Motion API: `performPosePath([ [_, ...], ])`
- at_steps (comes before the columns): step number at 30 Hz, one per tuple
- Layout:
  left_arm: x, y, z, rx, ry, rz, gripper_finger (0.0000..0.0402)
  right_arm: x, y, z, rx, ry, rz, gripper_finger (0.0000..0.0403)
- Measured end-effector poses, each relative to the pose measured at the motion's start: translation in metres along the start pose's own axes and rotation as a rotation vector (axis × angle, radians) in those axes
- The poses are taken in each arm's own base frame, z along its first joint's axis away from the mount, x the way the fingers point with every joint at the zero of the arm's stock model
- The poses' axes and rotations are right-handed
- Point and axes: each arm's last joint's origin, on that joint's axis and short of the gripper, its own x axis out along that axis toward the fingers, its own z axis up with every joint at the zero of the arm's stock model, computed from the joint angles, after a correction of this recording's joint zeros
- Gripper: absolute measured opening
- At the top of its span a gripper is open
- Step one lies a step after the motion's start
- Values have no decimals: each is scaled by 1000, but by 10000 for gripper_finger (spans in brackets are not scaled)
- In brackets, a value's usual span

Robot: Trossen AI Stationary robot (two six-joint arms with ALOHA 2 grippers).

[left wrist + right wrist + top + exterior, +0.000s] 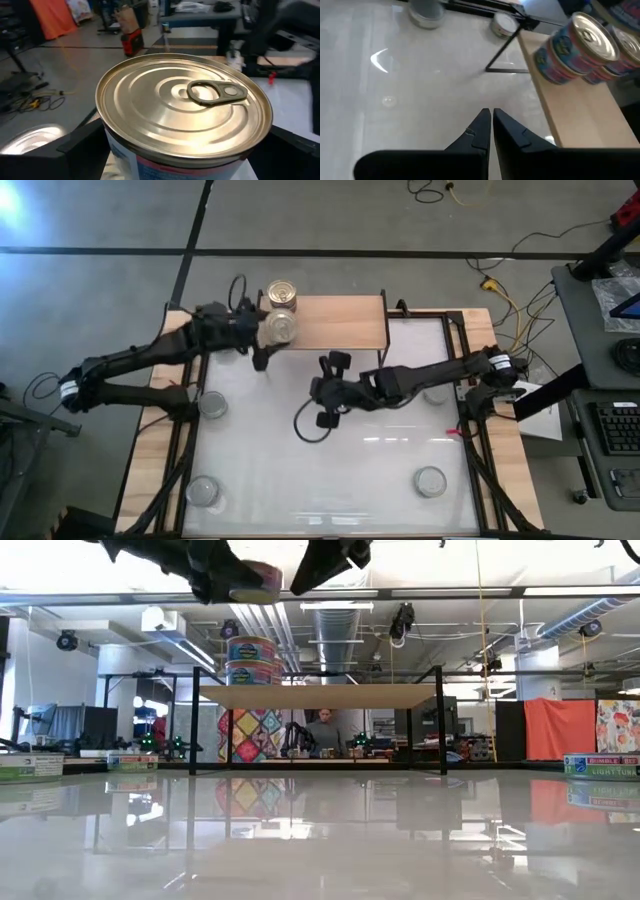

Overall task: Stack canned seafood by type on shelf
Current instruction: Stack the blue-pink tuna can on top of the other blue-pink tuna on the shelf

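A gold-lidded tin of canned seafood (185, 105), with a pull tab and a blue and pink label, is in my left gripper (270, 330), above the left end of the shelf (335, 323). In the low view it hangs near the top edge (250, 580). A stack of two similar tins (250, 660) stands on the shelf's far left corner (283, 292). My right gripper (491, 125) is shut and holds nothing. It hovers over the white table, on the near side of the shelf (325, 390). My left gripper pinches the tin's side wall (117, 150) just below the lid rim. One finger (80, 147) is on each opposite side. The fingers come nearly level from the table's left. The tin is upright with its lid up, lifted clear above the shelf board.
Silver-lidded tins stand on the white table at the left (213, 405), near left (203, 492) and near right (431, 480). A black cable loops under the right arm (305, 428). The shelf's right half is bare board (350, 320).
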Motion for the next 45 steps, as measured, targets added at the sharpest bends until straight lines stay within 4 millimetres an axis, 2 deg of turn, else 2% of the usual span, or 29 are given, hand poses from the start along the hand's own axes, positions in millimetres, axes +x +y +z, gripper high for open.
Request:
performPosePath([
  [3, 0, 17, -8, -45, 10, -4, 370, 2, -15, 7, 35, -25, -24, 13],
  [7, 1, 33, -18, -79, 31, -16, 370, 1, -43, 28, 40, -128, -59, 13],
  [12, 7, 46, -22, -91, 12, -17, 370, 7, -89, 49, 99, -327, 64, 13],
  [18, 12, 61, -31, -131, 43, -23, 370, 31, -149, 60, 209, -424, 145, 13],
  [22, 14, 67, -36, -149, 70, -11, 370, 48, -178, 63, 246, -463, 199, 13],
  [30, 17, 69, -36, -216, 64, -17, 371, 86, -200, 53, 257, -394, 207, 13],
  [38, 22, 69, -40, -229, 83, -19, 371, 100, -198, 50, 217, -377, 205, 13],
  [45, 22, 69, -42, -257, 99, -19, 372, 103, -197, 47, 213, -366, 207, 13],
])
